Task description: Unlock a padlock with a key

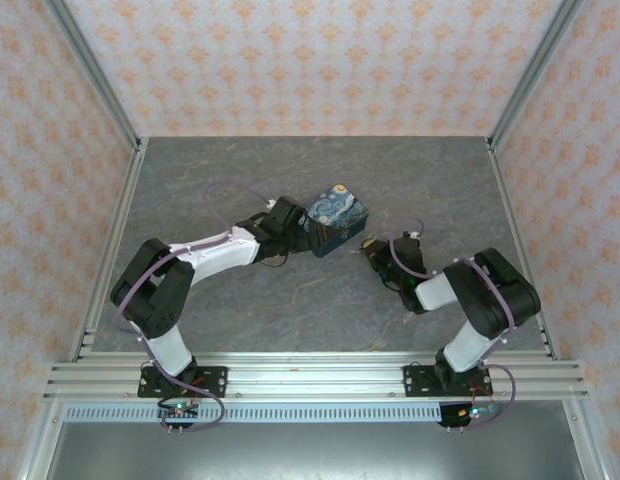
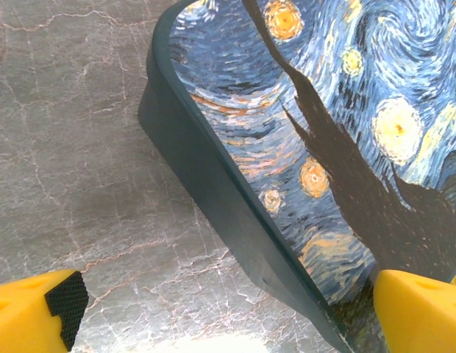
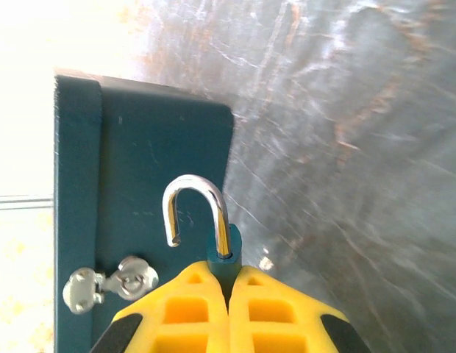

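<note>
**A:** How was the right tool (image 3: 228, 278) set?

**B:** Its two yellow fingers (image 3: 184, 309) were pressed together. They pinched the teal body of a small padlock (image 3: 219, 259) right at their tips. The silver shackle (image 3: 222, 224) rose straight out past the fingertips, away from the tool. It stood open, with one leg seated in the body and the hooked end hanging free.

**A:** And beyond the padlock?

**B:** Just past the tips, and off to the left in the wrist view, was the plain dark-teal side of a box (image 3: 147, 162). The free end of the shackle showed in front of that side, but I could not tell whether it touched. A small silver latch (image 3: 110, 283) sat on the same side, just left of the fingers. Grey marbled worktop (image 3: 346, 147) lay to the right.

**A:** The left tool (image 2: 235, 301)?

**B:** Spread wide. The same box sat slantwise ahead of it, with the starry-night print facing the camera. The black pad (image 2: 66, 298) on the finger at the left of that view stood apart from the box's dark wall, with bare worktop between. The other finger overlapped the printed face, and I could not tell whether they met.

**A:** From above?

**B:** The box sat directly ahead of the left tool, and the right tool was close beside the box's near right corner.
</note>
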Motion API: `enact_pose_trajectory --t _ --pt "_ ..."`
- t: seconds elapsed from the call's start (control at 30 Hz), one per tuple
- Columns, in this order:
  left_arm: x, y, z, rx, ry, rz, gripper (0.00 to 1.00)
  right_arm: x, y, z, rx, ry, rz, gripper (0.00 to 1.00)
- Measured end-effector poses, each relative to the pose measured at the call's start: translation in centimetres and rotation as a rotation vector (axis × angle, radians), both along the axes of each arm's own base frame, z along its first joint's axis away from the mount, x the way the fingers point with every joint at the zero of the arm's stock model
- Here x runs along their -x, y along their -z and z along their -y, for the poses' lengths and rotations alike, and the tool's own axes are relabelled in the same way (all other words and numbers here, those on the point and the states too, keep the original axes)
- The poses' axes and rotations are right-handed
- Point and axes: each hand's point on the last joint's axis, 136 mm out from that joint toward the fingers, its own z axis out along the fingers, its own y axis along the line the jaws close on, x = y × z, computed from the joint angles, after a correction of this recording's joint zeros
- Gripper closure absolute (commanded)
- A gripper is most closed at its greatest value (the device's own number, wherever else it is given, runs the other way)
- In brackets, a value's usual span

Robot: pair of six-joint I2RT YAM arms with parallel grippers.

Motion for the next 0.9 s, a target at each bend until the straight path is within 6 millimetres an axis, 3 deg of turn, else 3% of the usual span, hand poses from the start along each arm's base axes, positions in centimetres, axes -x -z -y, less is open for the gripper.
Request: enact_pose_trajectory --t 0.27,0.47,0.9 --pt "1.4 -1.0 -1.1 -0.034 0.002 -0.025 0.00 4.0 0.4 1.4 0.025 -0.016 -0.068 1.00" --pt "1.8 -3.7 -1.9 -0.024 0.004 0.016 0.00 6.9 -0.4 2.9 0.047 -0.007 -0.088 0.61" --pt "2.3 -9.2 -5.5 -0.006 -0.051 0.106 0.00 10.8 -1.9 5.6 0.060 0.047 -0.078 0.15"
